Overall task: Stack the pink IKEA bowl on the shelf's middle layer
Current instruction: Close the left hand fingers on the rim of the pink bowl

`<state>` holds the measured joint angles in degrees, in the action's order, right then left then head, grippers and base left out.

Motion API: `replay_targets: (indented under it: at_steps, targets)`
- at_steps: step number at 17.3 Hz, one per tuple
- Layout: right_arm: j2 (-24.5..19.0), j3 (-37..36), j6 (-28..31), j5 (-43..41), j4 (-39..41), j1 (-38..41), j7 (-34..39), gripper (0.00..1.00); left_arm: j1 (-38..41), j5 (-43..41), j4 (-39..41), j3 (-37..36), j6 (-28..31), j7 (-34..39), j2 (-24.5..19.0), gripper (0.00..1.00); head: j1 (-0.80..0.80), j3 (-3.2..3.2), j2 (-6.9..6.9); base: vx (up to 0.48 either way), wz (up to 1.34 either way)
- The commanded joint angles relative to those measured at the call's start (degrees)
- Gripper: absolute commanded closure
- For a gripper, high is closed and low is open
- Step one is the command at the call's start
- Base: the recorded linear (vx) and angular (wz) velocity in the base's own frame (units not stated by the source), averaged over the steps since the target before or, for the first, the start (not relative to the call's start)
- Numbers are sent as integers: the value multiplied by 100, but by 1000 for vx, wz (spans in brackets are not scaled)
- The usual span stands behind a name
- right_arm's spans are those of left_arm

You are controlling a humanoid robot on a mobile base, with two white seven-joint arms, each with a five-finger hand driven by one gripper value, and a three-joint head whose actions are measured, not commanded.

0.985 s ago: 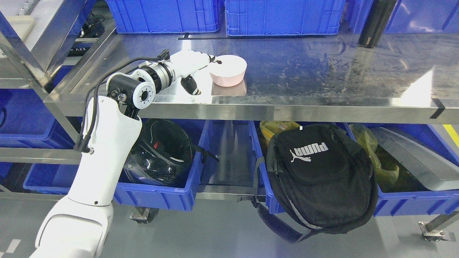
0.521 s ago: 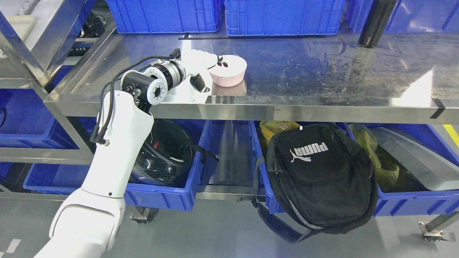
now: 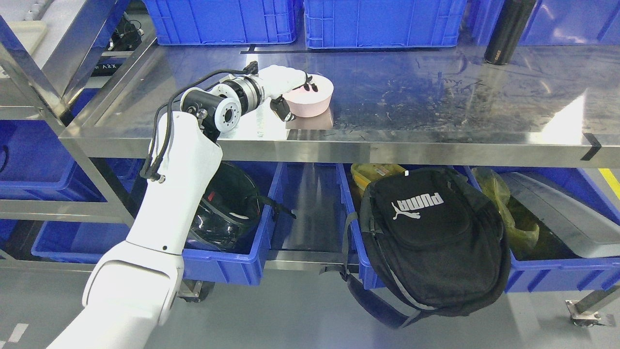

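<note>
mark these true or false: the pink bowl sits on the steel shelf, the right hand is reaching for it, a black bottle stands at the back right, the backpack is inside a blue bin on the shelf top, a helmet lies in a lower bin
1. The pink bowl sits on the steel shelf. True.
2. The right hand is reaching for it. False: it is the left hand, fingers over the bowl's left rim, thumb by its side.
3. A black bottle stands at the back right. True.
4. The backpack is in a bin on the shelf top. False: it hangs below, in front of the lower bins.
5. A helmet lies in a lower blue bin. True.
</note>
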<state>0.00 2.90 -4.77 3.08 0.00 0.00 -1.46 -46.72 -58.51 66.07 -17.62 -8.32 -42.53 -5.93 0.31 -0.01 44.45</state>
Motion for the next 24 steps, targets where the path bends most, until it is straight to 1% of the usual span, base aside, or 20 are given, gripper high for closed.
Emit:
replay_targets:
  at_steps: [1,5,7,9,11,12,13,14,16,18,21,22,24]
  targets:
    - [100,0,3,0,100,132,-3,0,-136,-20,-771,-40,-3,-1,364,46,0,0,0,0,0]
    - [100,0,3,0,100,132,-3,0,-136,-64,-859,-31,-3,-1,364,57,0,0,0,0,0]
    - [100,0,3,0,100,132,-3,0,-136,-64,-859,13,-29,-10,364,69,0,0,0,0,0]
    - [100,0,3,0,100,132,-3,0,-145,-64,-859,127,-169,-10,364,79,0,0,0,0,0]
    - [100,0,3,0,100,132,-3,0,-145,-64,-850,337,-441,-27,356,89,0,0,0,0,0]
    - [100,0,3,0,100,132,-3,0,-136,-64,-842,477,-738,-45,321,98,0,0,0,0,0]
    - [100,0,3,0,100,132,-3,0,-119,-64,-842,635,-1080,-45,320,99,0,0,0,0,0]
    - [100,0,3,0,100,132,-3,0,-84,-64,-815,802,-1214,-45,329,100,0,0,0,0,0]
    - [100,0,3,0,100,132,-3,0,-57,-47,-719,988,-1294,8,329,99,0,0,0,0,0]
    - [100,0,3,0,100,132,-3,0,-48,23,-307,1303,-1452,-9,294,99,0,0,0,0,0]
    - [100,0,3,0,100,132,-3,0,-22,356,133,1979,-2758,-141,338,100,0,0,0,0,0]
    - [100,0,3,0,100,132,-3,0,13,445,308,2121,-2919,-246,355,100,0,0,0,0,0]
    - [100,0,3,0,100,132,-3,0,154,646,721,2271,-2964,-317,356,100,0,0,0,0,0]
